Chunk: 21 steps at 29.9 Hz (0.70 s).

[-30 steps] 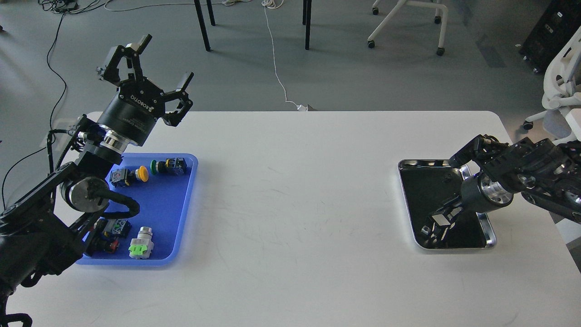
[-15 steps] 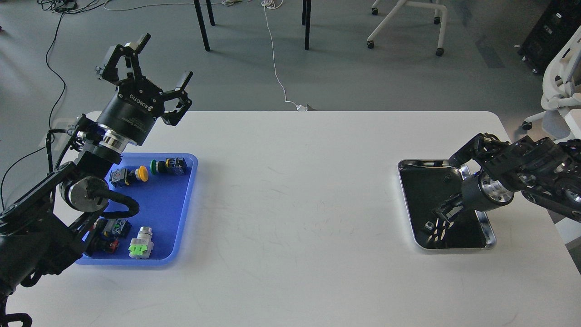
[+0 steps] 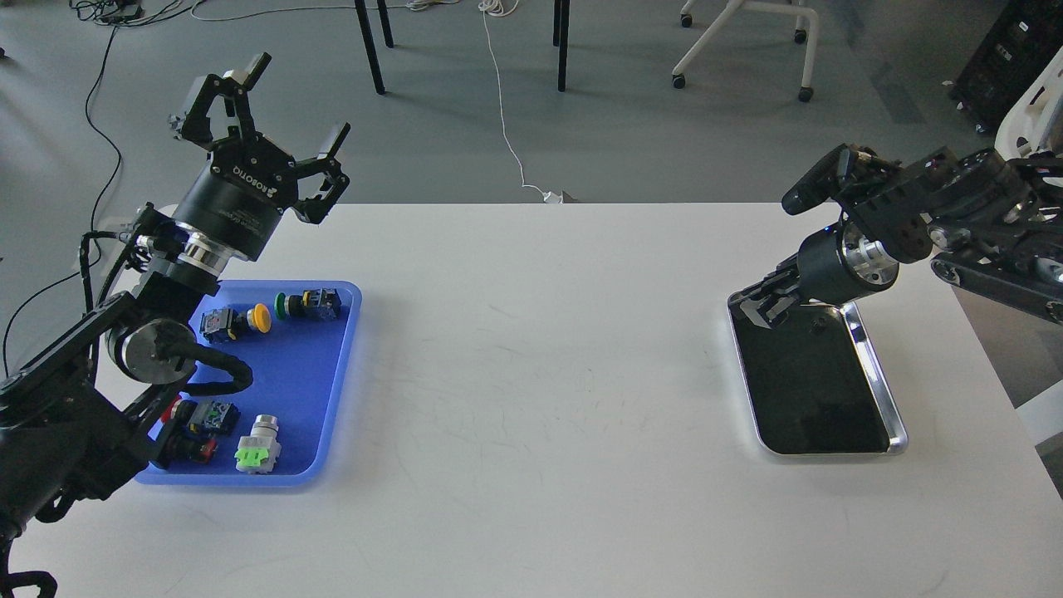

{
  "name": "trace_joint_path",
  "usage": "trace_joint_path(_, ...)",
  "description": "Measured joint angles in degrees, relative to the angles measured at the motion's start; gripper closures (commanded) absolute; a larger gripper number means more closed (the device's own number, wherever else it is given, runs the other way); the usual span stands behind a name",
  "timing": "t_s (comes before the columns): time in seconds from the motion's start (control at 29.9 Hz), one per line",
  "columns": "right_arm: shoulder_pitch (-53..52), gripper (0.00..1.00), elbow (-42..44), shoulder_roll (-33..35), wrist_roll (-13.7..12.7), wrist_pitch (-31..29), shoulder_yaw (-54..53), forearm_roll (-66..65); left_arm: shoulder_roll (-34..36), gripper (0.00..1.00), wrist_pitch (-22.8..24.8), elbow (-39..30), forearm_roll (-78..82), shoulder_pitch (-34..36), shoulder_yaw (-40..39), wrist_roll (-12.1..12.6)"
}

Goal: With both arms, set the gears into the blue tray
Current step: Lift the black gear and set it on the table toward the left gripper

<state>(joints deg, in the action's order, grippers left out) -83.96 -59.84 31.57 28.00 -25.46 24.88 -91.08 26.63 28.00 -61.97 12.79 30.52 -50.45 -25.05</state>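
Matt white tabletop point(image 3: 548, 349) with faint scuffs. Smooth blue plastic tray point(image 3: 311, 374). Polished steel tray point(image 3: 872, 365), dark and mirror-glossy inside. Matt black arms with bright metal rings.

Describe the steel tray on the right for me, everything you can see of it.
The steel tray is a shiny rectangular metal tray with rounded corners and a low raised rim. Its bottom looks dark and mirror-like. It lies flat on the white table near the right edge, long side running away from the camera. No gears are discernible in it. The right tool hovers over its far left corner; contact cannot be judged.
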Motion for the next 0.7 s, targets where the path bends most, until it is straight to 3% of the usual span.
trace_joint_path(0.43,-0.5,0.82,1.4,-16.1,0.0,0.6,3.2,8.2,0.2,0.02,0.0,0.0,0.0,-0.2,-0.3,0.0)
trace_joint_path(0.7,0.8,0.81,4.8,-22.2,0.0,1.3,4.9,8.7,0.3,0.02,0.0,0.0,0.0,-0.3,-0.4,0.0)
